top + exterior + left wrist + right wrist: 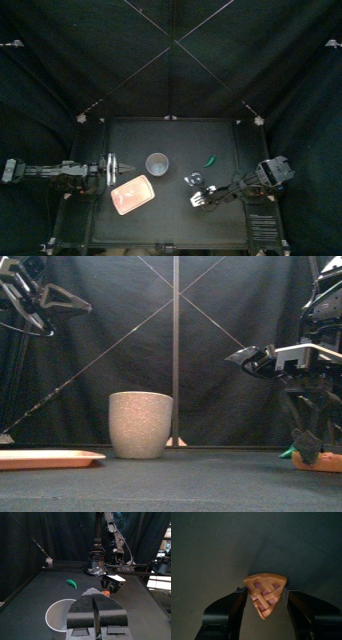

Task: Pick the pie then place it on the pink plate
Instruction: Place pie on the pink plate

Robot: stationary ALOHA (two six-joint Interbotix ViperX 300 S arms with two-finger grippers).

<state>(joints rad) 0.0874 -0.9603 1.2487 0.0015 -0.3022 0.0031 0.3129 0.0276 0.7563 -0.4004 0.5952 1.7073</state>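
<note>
Looking down from the top, whatever lies under the right gripper [201, 193] is hidden. That gripper hangs low over the front right of the worktop [174, 135], its arm folded in from the right. One pink plate [132, 193], one grey cup [158, 162] and one small green toy [209, 159] can be counted. The left gripper [112, 165] sits by the left edge on a level, outstretched arm. From the front, the plate is a thin strip cut off at the left. The single pie [321, 462] rests on the worktop at the far right, cut off by the edge and partly behind a jaw. The left wrist view shows its jaws clenched together on nothing, the cup just beyond them. The right wrist view shows the lattice pie between released jaws, one close at each side.
</note>
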